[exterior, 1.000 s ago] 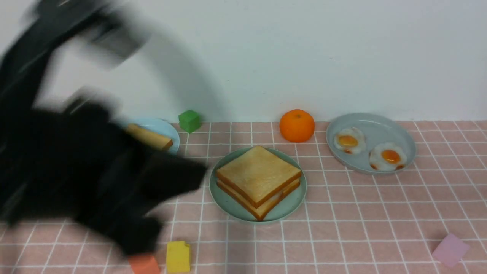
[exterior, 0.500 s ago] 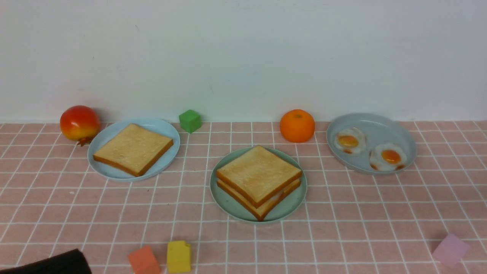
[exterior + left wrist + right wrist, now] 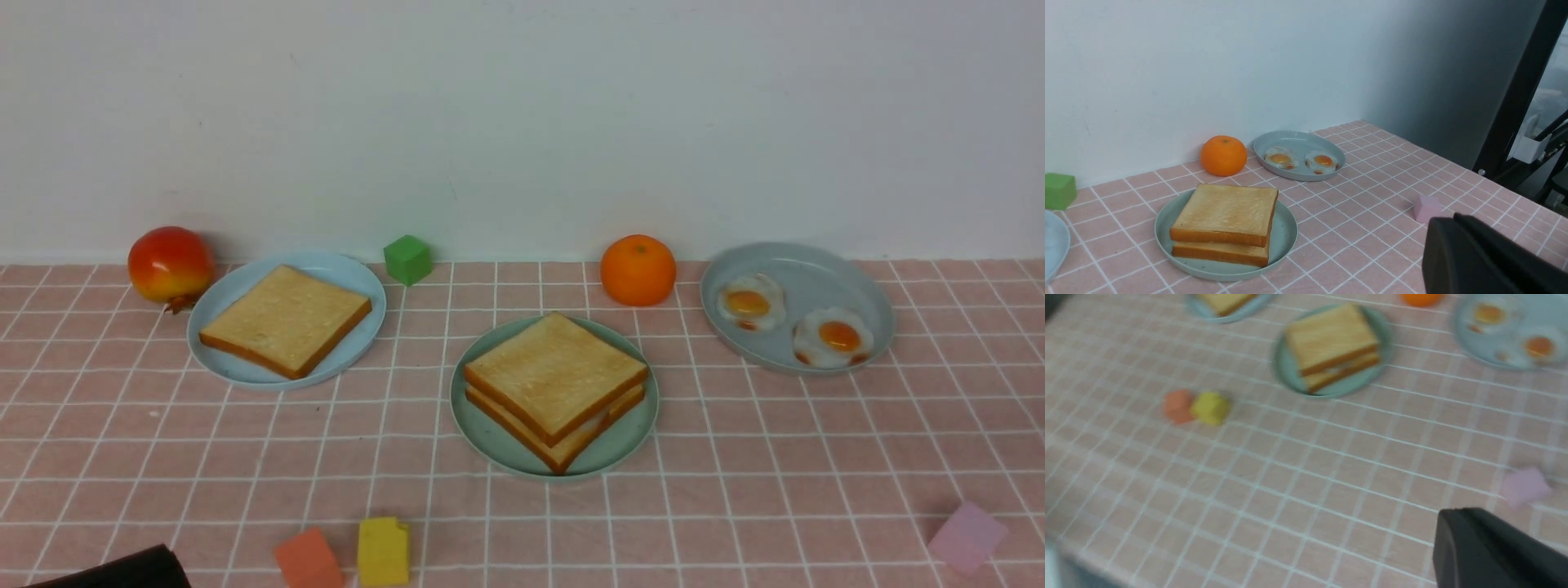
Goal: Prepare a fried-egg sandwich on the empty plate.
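The fried-egg sandwich (image 3: pixel 555 388) sits finished on the mint-green plate (image 3: pixel 490 437) at the middle of the table (image 3: pixel 735 457): 2 toast slices stacked, with a sliver of white egg showing between them at the near-right edge.

Only a dark corner of the left gripper (image 3: pixel 1486 261) shows in its wrist view. Its jaws are pressed together and hold nothing. The sandwich lies well ahead of it, apart from it.

The right gripper (image 3: pixel 1494 551) shows as a dark blurred tip, also well short of the plate. Its jaws are nearly shut.

Beyond the sandwich from both grippers are an orange (image 3: pixel 638 269) and a grey-blue plate (image 3: pixel 816 261) with 2 fried eggs (image 3: pixel 749 302). A pale blue plate (image 3: pixel 359 282) bears 1 toast slice (image 3: pixel 286 318).
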### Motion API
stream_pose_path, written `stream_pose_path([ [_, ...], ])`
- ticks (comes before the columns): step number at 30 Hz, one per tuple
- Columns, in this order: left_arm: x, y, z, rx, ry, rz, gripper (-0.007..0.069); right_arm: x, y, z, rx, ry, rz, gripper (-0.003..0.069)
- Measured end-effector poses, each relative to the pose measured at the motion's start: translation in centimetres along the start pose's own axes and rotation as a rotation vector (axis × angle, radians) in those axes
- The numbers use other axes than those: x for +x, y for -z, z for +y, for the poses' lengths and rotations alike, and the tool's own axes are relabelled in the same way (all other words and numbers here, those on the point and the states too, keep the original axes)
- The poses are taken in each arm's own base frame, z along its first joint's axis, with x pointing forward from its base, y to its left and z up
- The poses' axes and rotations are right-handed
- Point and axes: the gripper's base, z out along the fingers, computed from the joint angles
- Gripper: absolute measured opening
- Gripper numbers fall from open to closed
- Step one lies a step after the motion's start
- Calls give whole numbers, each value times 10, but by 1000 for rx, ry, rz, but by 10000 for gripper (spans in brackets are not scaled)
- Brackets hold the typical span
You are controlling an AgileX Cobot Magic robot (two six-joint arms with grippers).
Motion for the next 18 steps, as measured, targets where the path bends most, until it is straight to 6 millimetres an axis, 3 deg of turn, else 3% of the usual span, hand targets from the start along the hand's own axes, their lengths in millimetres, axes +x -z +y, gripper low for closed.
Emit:
stream_pose_path([
  [4,0,0,0,0,0,0,-13,19,-5,-11,142,-98,-11,32],
  [7,0,0,0,0,0,1,-13,46,-8,-21,274,-215,-40,32],
  [12,2,0,0,0,0,7,-13,77,-2,-24,349,-303,-123,36],
  [18,2,0,0,-1,0,7,-10,90,-5,-24,370,-336,-140,43],
])
